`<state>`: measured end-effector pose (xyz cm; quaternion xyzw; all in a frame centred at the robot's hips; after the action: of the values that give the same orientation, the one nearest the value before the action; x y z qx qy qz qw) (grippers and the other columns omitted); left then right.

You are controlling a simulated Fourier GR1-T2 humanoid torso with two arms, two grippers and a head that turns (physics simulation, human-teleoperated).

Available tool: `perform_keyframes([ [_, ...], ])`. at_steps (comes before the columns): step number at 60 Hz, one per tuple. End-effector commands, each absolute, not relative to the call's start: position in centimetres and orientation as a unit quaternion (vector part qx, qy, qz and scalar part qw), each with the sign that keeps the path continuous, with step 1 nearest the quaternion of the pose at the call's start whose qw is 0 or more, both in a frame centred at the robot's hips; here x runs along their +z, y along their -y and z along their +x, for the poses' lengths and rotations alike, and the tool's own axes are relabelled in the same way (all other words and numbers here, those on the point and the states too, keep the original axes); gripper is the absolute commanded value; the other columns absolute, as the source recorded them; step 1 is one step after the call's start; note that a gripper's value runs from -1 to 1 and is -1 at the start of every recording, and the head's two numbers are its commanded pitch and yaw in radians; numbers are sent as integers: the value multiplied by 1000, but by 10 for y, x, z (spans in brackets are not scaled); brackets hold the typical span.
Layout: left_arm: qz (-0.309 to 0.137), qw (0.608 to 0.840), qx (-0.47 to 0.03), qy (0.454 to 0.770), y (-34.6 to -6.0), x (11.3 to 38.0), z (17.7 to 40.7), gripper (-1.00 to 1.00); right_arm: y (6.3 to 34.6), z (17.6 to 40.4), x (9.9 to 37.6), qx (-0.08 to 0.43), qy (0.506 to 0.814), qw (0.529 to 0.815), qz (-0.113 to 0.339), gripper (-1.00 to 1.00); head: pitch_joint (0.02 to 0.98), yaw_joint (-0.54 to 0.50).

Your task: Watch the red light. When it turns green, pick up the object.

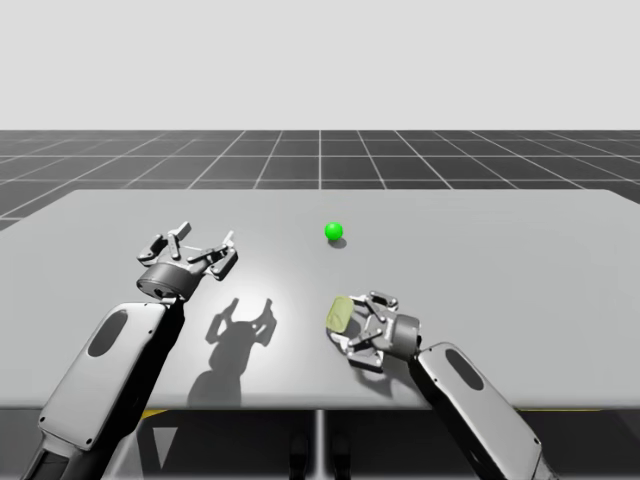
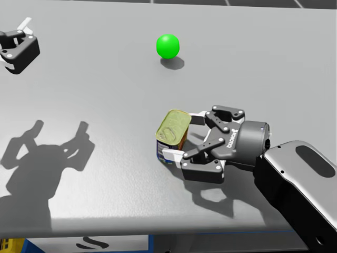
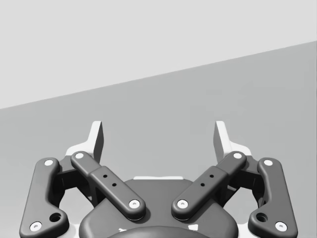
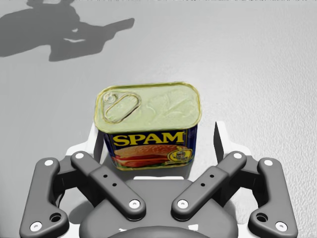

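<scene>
While the light [image 1: 334,232] is shown green, the blue rectangular can [image 4: 148,114] is seen near the table's [image 1: 520,260] front edge, between the spread fingers of the right gripper [image 4: 157,133], with a gap left at one finger. The left gripper [image 3: 158,141] is held released, well apart from the can.
</scene>
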<state>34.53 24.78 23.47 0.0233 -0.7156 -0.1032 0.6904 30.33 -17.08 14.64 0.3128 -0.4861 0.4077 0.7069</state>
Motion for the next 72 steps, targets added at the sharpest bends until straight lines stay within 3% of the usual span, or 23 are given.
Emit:
perform_keyframes([
  [1,23,691,-105,715,-247,234,345,-1000,163,311,144,412,482,708,310,-1000,875,-64],
  [19,22,691,-107,715,-245,234,344,-1000,153,312,143,426,486,709,283,-988,873,-62],
  [20,22,691,-108,715,-245,234,344,-1000,155,312,141,403,509,715,260,41,871,-61],
  [21,22,691,-108,715,-245,234,344,-1000,155,312,140,397,510,717,260,974,870,-61],
  [25,22,691,-109,714,-245,234,344,-1000,159,309,140,412,486,715,287,1000,863,-62],
  [30,22,691,-110,714,-245,234,344,-1000,162,307,138,409,479,720,290,1000,842,-63],
  [57,24,694,-112,711,-244,232,345,-1000,165,305,138,411,491,713,287,1000,519,-79],
  [72,23,694,-112,711,-243,231,345,-1000,165,305,142,406,500,709,286,1000,449,-83],
])
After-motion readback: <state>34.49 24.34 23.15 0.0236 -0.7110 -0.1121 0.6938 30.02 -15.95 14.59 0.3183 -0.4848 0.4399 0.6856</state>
